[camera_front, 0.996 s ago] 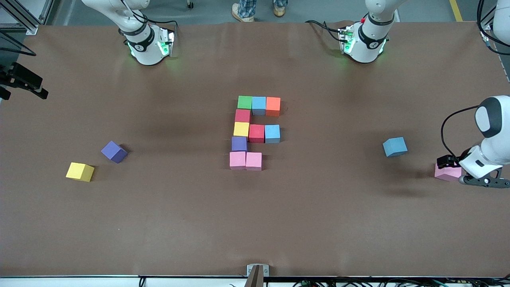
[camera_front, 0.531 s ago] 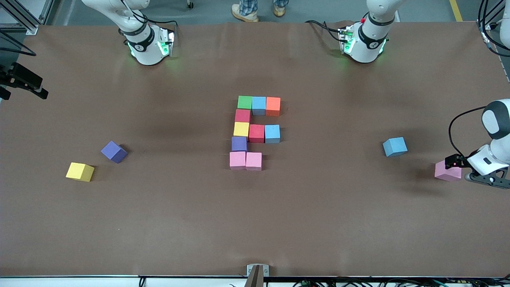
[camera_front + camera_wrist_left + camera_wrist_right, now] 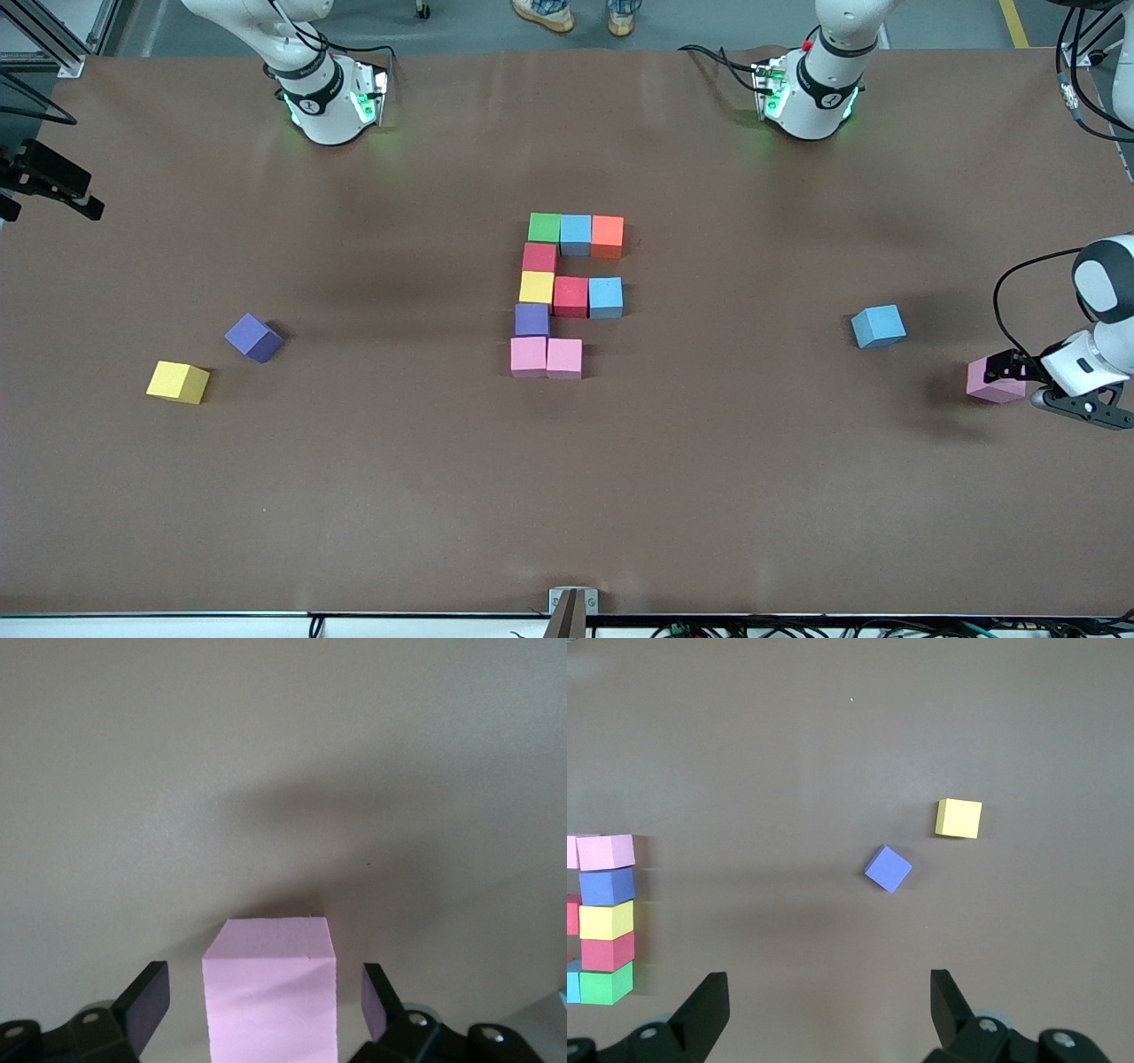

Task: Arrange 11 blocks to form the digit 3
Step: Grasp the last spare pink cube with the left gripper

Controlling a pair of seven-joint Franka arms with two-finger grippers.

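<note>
1. At the left arm's end of the brown table (image 3: 709, 496), the left gripper (image 3: 266, 1010) sits low around a loose pink foam cube (image 3: 270, 988); its fingers (image 3: 146, 997) flank the cube with a gap showing on each side, so the jaws stand open and grip nothing; in the front view the arm's wrist covers part of that cube (image 3: 994, 379).
2. The unfinished digit 3 (image 3: 567, 292) lies at mid-table: a green, light blue and orange row farthest from the front camera; a red cube; a yellow, red and light blue row; a purple cube; then two pink cubes nearest the camera; the cubes sit touching.
3. A spare light blue foam cube (image 3: 878, 325) rests between the figure and the pink cube, apart from both.
4. Toward the right arm's end lie a loose purple cube (image 3: 253, 337) and a loose yellow cube (image 3: 178, 381), near each other but not touching.
5. The right gripper (image 3: 828, 1010) waits high over the table, jaws wide and empty; the front view cuts it off partly; its wrist view clips the figure's edge.
</note>
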